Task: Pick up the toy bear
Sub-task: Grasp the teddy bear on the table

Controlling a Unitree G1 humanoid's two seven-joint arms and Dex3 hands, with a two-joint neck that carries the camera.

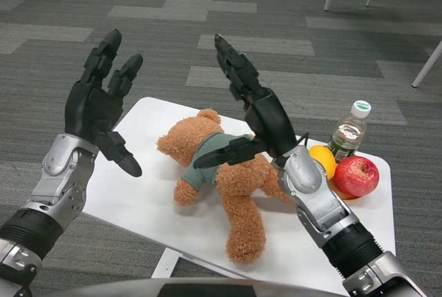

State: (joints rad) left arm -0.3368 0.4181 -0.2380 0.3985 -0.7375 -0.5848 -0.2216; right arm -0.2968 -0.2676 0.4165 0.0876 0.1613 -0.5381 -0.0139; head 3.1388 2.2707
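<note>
Two open hands raised over a toy bear (219,181) on my white table (141,204).
My left hand (100,107) and right hand (257,119) hold nothing, fingers spread wide; the bear lies between them, beside a bottle (349,131), an apple (357,175) and an orange (322,158).

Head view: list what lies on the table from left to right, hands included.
left hand → toy bear → right hand → bottle → red apple. The yellow fruit overlaps bottle and apple, so it is omitted.
</note>
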